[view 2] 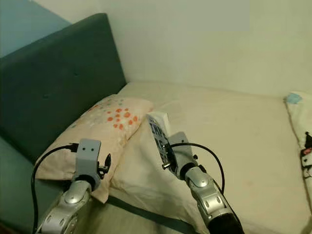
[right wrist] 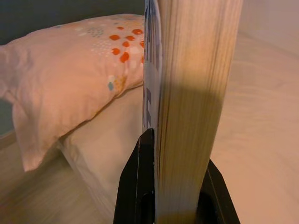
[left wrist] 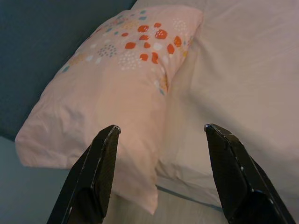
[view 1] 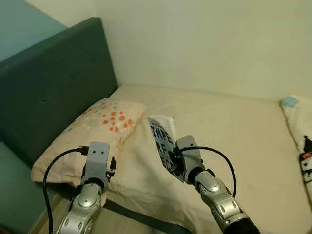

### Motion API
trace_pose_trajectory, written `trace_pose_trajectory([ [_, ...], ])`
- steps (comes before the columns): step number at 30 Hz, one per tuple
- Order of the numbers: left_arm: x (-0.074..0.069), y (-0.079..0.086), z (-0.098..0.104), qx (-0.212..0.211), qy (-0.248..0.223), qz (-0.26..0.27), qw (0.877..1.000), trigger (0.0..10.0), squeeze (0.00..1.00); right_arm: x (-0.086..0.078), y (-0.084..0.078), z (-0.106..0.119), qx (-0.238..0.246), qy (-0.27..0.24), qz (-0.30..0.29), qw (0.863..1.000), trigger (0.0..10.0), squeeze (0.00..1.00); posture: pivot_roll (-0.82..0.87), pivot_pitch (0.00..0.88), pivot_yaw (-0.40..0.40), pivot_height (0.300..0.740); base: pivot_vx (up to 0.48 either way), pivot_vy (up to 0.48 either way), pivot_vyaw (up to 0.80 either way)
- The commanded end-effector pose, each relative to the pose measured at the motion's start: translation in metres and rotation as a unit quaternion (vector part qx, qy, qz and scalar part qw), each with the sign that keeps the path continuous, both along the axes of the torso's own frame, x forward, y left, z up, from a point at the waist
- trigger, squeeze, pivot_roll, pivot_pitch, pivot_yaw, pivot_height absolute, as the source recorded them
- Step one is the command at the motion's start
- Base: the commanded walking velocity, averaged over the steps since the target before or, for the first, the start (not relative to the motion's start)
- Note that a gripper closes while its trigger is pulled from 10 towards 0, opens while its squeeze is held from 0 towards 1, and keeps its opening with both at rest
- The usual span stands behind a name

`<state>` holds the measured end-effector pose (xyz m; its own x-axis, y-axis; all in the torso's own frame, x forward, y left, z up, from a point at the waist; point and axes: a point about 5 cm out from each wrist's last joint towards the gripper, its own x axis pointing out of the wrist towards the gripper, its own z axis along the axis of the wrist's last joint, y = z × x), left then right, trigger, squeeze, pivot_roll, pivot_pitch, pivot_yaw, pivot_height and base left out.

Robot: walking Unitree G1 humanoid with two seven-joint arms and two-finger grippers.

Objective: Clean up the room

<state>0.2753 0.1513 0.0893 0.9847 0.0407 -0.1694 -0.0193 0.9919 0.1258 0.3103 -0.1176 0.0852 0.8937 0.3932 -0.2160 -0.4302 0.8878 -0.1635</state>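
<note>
A paperback book (view 1: 163, 140) with a dark lettered cover stands on edge above the cream bed (view 1: 229, 126). My right gripper (view 1: 181, 163) is shut on its lower end; in the right wrist view the black fingers (right wrist: 138, 186) clamp the book's page block (right wrist: 194, 93). My left gripper (left wrist: 161, 140) is open with nothing between its fingers, hovering over the near end of a peach pillow (left wrist: 117, 79) with orange dots. That pillow (view 1: 92, 136) lies against the dark teal headboard (view 1: 53, 87), to the left of the book.
A cream wall (view 1: 204, 44) runs behind the bed. At the right edge lies a white cloth item with a blue corner (view 1: 295, 112) and a black and red thing (view 1: 306, 151). A dark strip (view 1: 141, 219) borders the bed's near edge.
</note>
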Motion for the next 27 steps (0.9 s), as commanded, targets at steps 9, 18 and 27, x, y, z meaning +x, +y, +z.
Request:
trace_pose_trajectory([
  [9, -0.0009, 0.0000, -0.0064, 0.004, 0.013, -0.005, 1.000, 10.0, 0.00, 0.0007, 0.0066, 0.0021, 0.007, -0.012, 0.004, 1.000, 10.0, 0.00, -0.04, 0.095, 0.041, 0.740, 0.000, 0.000, 0.80],
  [18, -0.0009, -0.0039, -0.0063, 0.006, 0.013, -0.021, 1.000, 10.0, 0.00, -0.0002, 0.0096, 0.0018, 0.011, -0.015, 0.004, 1.000, 10.0, 0.00, -0.04, 0.091, 0.046, 0.740, 0.000, 0.000, 0.80],
  [27, -0.0006, -0.0058, -0.0058, 0.008, 0.012, -0.025, 1.000, 10.0, 0.00, 0.0009, 0.0077, 0.0037, 0.010, -0.021, -0.001, 1.000, 10.0, 0.00, -0.04, 0.091, 0.046, 0.740, 0.000, 0.000, 0.80],
])
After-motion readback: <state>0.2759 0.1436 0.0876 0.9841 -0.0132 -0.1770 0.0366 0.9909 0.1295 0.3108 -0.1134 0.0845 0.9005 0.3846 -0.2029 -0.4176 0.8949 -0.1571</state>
